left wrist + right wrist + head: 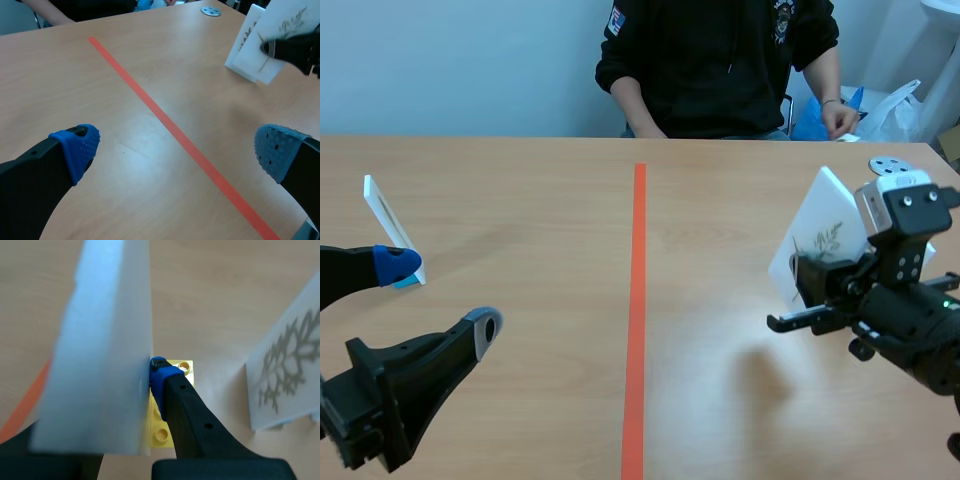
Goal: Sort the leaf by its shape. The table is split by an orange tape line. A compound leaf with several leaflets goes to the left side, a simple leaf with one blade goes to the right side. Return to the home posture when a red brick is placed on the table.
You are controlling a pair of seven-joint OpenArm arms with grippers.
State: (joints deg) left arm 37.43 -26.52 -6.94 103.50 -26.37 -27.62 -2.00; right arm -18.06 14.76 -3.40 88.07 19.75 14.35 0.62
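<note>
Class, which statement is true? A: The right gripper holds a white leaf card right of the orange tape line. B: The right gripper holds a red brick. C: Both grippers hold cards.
A: the right gripper is shut on the white leaf card, well right of the orange tape line, while the left gripper is open and empty.

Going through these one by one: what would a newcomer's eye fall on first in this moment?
First, the right claw, shut on a white leaf card and holding it over the table's right half, beside the orange tape line. Next, the left claw, open and low at the near left, with another white card standing next to it. A person in a dark top sits across the table.
</note>
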